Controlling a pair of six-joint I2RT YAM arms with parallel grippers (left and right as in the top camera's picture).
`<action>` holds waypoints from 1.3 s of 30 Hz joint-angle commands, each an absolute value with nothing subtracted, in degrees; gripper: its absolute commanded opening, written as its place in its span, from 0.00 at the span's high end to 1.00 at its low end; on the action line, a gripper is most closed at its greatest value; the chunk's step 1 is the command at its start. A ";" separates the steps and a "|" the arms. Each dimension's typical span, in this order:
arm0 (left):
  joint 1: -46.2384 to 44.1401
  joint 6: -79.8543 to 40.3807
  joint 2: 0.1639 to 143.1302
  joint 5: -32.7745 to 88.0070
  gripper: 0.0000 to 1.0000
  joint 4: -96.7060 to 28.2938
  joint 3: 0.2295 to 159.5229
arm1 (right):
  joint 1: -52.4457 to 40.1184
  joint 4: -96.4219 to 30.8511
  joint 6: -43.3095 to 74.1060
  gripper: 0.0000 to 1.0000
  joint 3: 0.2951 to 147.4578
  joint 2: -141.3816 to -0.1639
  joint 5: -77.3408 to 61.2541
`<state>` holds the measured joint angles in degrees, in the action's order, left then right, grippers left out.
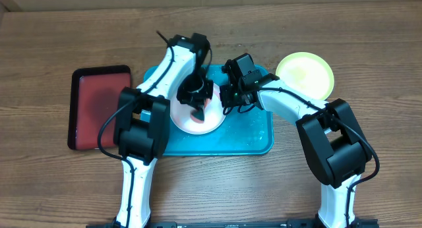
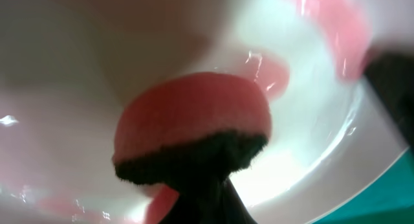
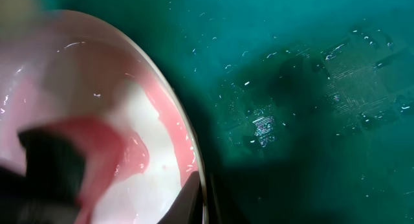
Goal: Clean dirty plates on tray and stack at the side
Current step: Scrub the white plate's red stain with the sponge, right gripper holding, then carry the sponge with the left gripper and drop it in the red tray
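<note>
**White plate under scrub on the turquoise tray**

- Dark red tray (image 1: 99, 109): black-rimmed, lying on the table (image 1: 53, 43), well to the left of the left pincer.
- Left pincer (image 1: 196, 99): clenched on a sponge (image 2: 194, 130) with a pink face and a dark scouring layer. The sponge is pressed against the plate directly beneath this pincer.
- White plate (image 1: 184, 119): lies on the left half of the turquoise tray (image 1: 254, 136), under the left pincer and reaching across to the right one. Pink smears (image 3: 165, 114) show along its inner wall and floor.
- Right pincer (image 1: 227, 97): grasping the white plate at its right rim. The wet tray floor lies to this pincer's right.
- Lime-green plate (image 1: 304, 75): on the table, off the tray, to the right of the right pincer and just beside the tray's far corner.
</note>
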<state>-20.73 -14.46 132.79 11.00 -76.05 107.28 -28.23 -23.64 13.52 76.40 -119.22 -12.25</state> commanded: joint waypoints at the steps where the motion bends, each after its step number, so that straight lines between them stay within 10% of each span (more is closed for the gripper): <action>1: -21.78 -10.72 133.88 0.97 0.96 -79.13 107.35 | -27.90 -24.71 13.47 0.95 75.16 -121.69 -8.62; 11: -21.65 -23.42 133.88 -25.69 0.96 -73.34 107.37 | -27.90 -24.51 13.47 0.95 75.16 -121.69 -8.62; 23: -21.93 -13.06 133.88 19.14 0.96 -71.55 107.35 | -27.90 -24.60 13.47 0.95 75.16 -121.69 -8.62; 39: -19.46 -32.93 133.51 -32.12 0.96 -93.03 113.75 | -27.90 -24.67 13.50 0.95 75.16 -121.69 -8.62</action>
